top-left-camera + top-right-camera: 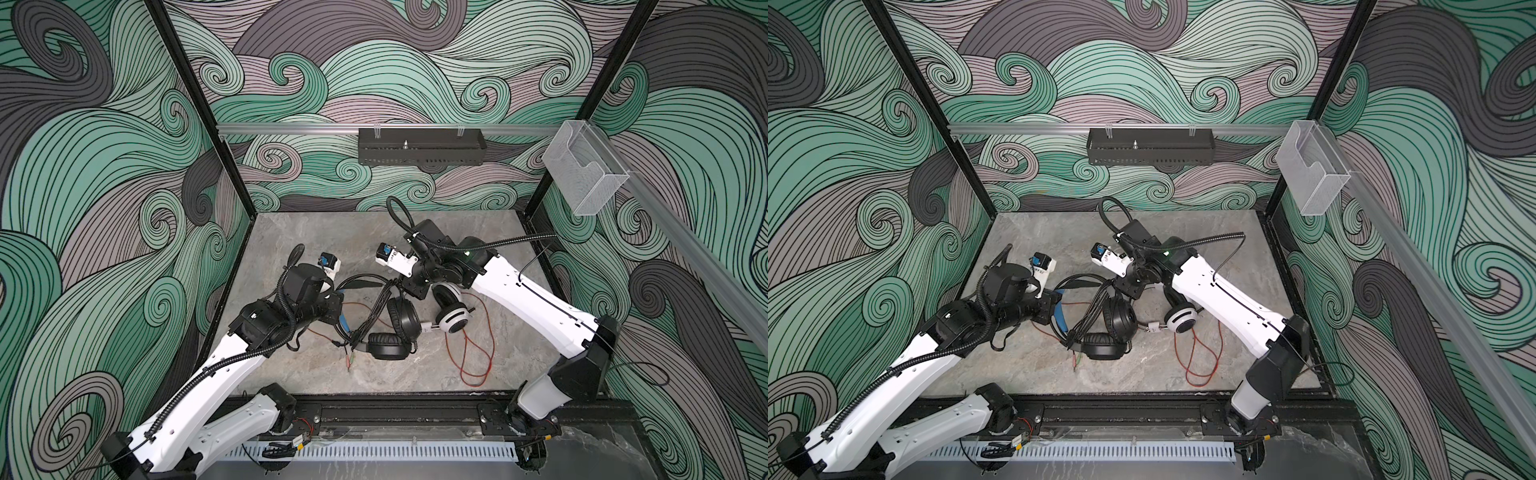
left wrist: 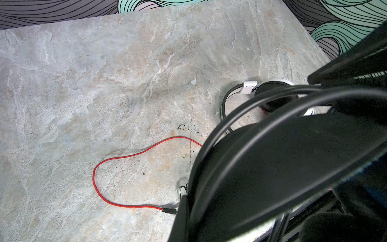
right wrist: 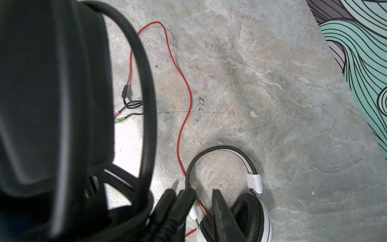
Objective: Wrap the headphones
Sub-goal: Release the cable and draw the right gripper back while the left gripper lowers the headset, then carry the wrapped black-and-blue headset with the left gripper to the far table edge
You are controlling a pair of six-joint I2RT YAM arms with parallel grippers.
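Desk [image 1: 332, 232]: grey stone-look top, both headsets near its middle.

- Left of centre the black headset [image 1: 401, 322] is held up well above the desk, with its blue-lined band on the side nearer the left edge.
- Just beside it, toward the right edge, sits the white headset [image 1: 453, 318].
- The left claw [image 1: 337, 309] is clamped on the black headset's band.
- The right claw [image 1: 413, 293] hovers above the far end of that band, close to the white headset. I cannot tell whether it grips anything, because its wrist view is crowded with dark shapes.
- Several strands of the black cable [image 1: 372, 316] cross the band loop. The pink and green plugs [image 1: 349, 362] trail toward the front edge.
- The red cable [image 1: 469, 357] sprawls toward the front right corner, and part of it passes under the black headset.

Judgement: winding of the black cable looks well along, with the tail loose.
- Hold the band firm.
- Lay the slack alongside the existing strands and keep tension even.
- Tuck the plugs last.
- Keep clear of the red cable so it is not caught in a turn.
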